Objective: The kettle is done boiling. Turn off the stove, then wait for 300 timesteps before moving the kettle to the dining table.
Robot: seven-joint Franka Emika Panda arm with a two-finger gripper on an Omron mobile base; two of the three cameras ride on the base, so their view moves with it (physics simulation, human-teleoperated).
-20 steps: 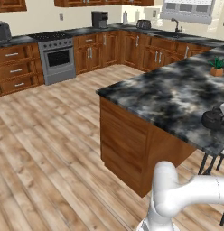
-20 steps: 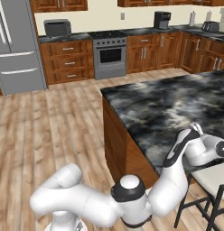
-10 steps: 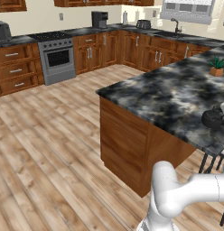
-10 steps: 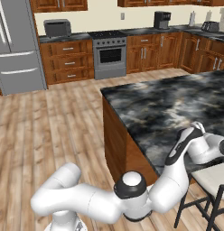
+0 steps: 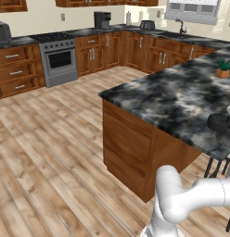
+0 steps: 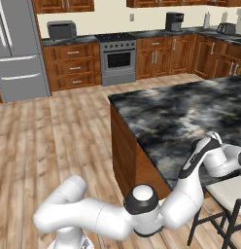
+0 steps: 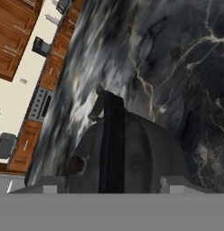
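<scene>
The dark rounded kettle (image 7: 127, 153) stands on the marbled dining table (image 7: 177, 58), close to its near edge, and shows as a squat dark shape (image 5: 220, 121) in the left base view. My gripper (image 7: 113, 184) is right above it and open, one grey fingertip (image 7: 50, 185) on each side of the black handle strap, neither touching it. From the right base side the white hand (image 6: 224, 160) covers the kettle at the dining table's (image 6: 171, 112) edge. The stove (image 5: 52, 39) with its black cooktop is far back against the wall, also the stove (image 6: 115, 37).
A potted plant (image 5: 222, 69) sits at the table's far end. A stool (image 6: 229, 194) stands by the table's near side. On the back counters are a coffee machine (image 6: 174, 21) and a microwave (image 6: 61, 30); a fridge (image 6: 18, 48) stands at the left.
</scene>
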